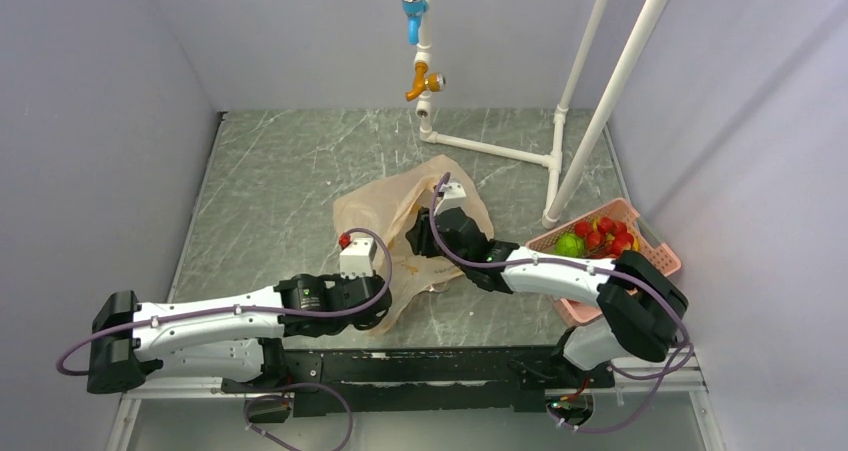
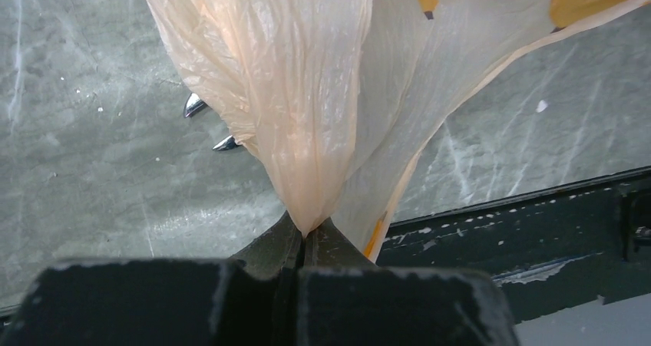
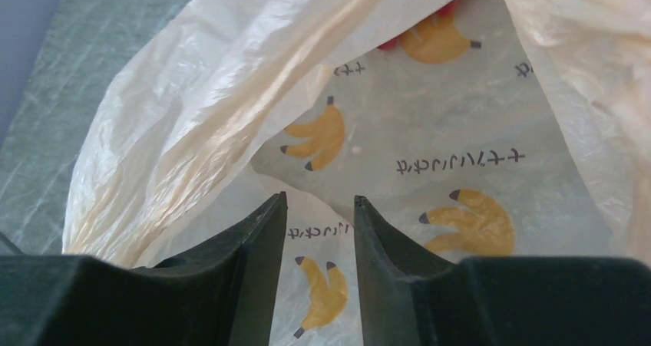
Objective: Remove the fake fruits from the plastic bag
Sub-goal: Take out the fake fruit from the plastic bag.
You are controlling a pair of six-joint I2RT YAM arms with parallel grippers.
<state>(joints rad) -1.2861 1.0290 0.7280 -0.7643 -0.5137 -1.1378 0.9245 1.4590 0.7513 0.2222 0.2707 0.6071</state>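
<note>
The peach-orange plastic bag [image 1: 405,211] lies crumpled mid-table, printed with yellow bananas. My left gripper [image 1: 383,306] is shut on a bunched fold of its near edge, seen up close in the left wrist view [image 2: 311,229], with the bag [image 2: 307,77] stretched away from it. My right gripper [image 1: 422,236] is open and empty, its fingers just above the bag's film [image 3: 430,131] at the opening [image 3: 317,202]. Small red patches [image 3: 447,10] show through the film; I cannot tell what they are. Fake fruits, one green [image 1: 569,244] and several red [image 1: 606,235], lie in the pink basket [image 1: 660,256].
A white pipe frame [image 1: 560,161] with blue [image 1: 412,9] and orange [image 1: 425,79] valves stands at the back and right. Grey walls close in both sides. A black rail [image 2: 537,223] runs along the table's near edge. A small red round part [image 1: 345,239] sits by the left wrist camera.
</note>
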